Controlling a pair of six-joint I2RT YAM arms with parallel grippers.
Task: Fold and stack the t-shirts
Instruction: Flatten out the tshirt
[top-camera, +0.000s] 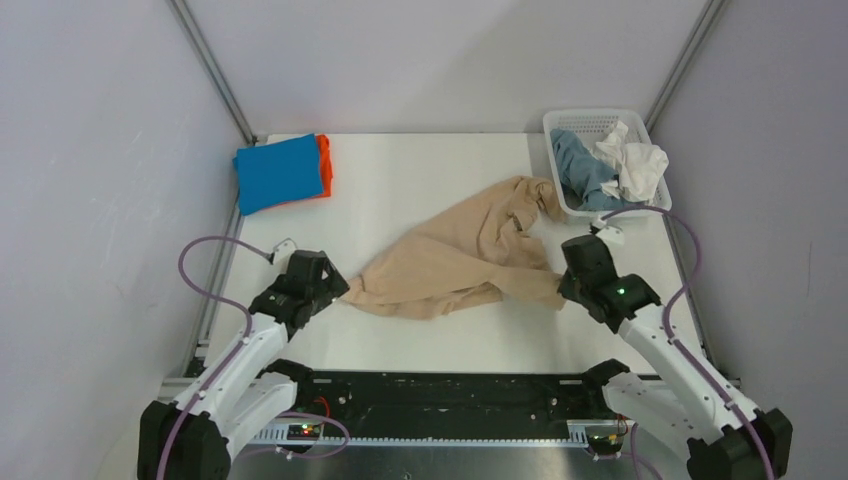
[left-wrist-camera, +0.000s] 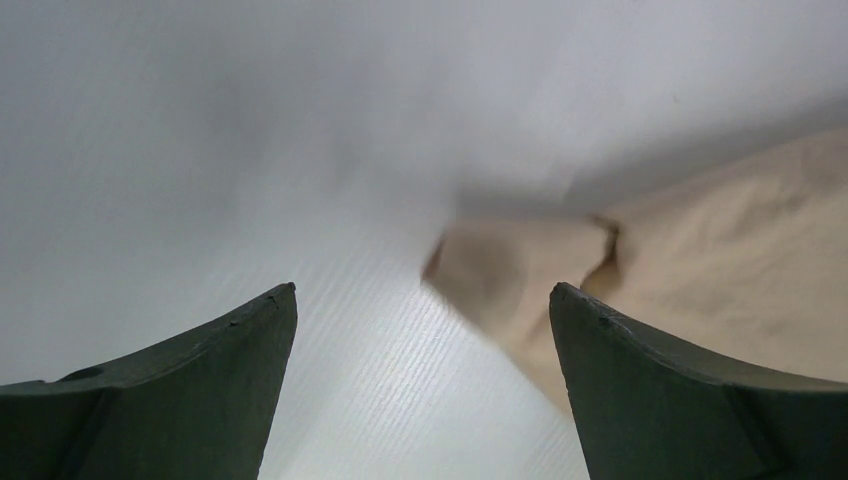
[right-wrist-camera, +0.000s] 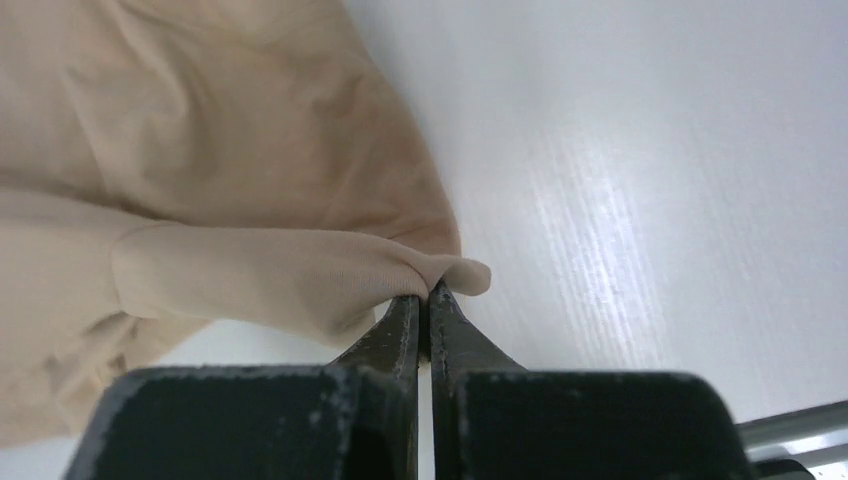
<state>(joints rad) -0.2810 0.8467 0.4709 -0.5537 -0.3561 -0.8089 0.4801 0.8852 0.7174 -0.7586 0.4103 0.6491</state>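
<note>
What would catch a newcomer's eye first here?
The beige t-shirt sprawls crumpled at centre, one edge pinched in the shut right gripper, the open left gripper beside its opposite corner. A folded blue t-shirt atop an orange t-shirt lies far left; the basket far right holds two more.

5 t-shirts: 1 beige t-shirt (top-camera: 460, 262), 1 blue t-shirt (top-camera: 278, 172), 1 orange t-shirt (top-camera: 324, 165), 1 white t-shirt (top-camera: 637, 165) and 1 grey-blue t-shirt (top-camera: 578, 168). 1 basket (top-camera: 590, 114). 1 table (top-camera: 420, 170). 2 arms: left arm (top-camera: 240, 360), right arm (top-camera: 680, 360). 2 grippers: left gripper (top-camera: 338, 290), right gripper (top-camera: 560, 286). 2 purple cables (top-camera: 184, 262).
</note>
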